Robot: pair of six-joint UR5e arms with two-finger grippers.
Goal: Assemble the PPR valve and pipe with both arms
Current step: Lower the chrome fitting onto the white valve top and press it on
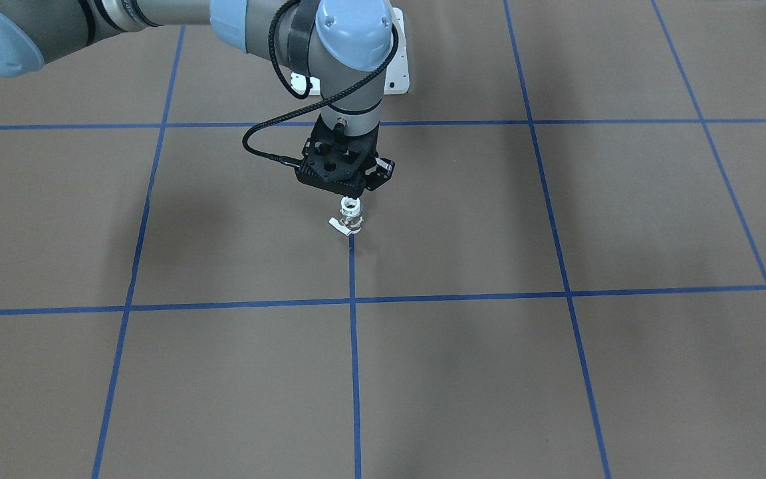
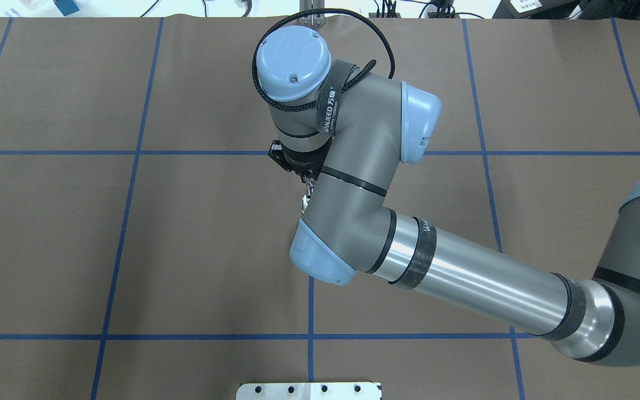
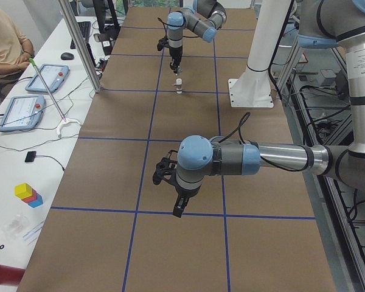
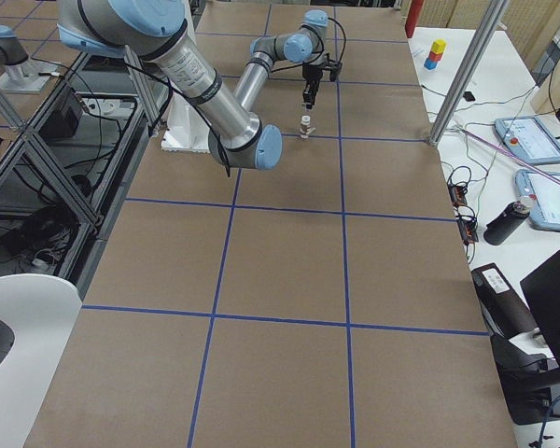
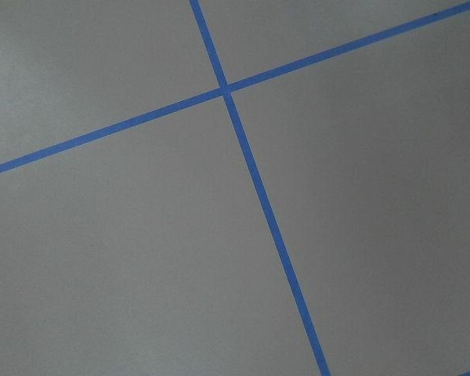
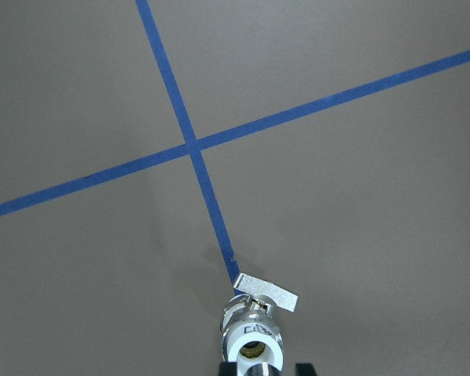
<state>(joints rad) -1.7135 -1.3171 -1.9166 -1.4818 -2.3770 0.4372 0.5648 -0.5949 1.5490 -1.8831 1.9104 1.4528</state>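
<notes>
The PPR valve stands upright on the brown table at the end of a blue tape line, white ring on top, silvery middle, flat lever out sideways. In the right wrist view it is at the bottom edge, seen from above. I cannot make out the pipe as a separate piece. My right gripper hangs just above the valve, pointing down, jaws closed on something above the white ring. My left gripper is far from it, near the table's left end, pointing down; I cannot tell its state. The left wrist view shows only table.
Blue tape lines divide the brown table into squares. The white bolted pedestal stands behind the right gripper. An operator, tablets and coloured blocks are at the side bench beyond the table's edge.
</notes>
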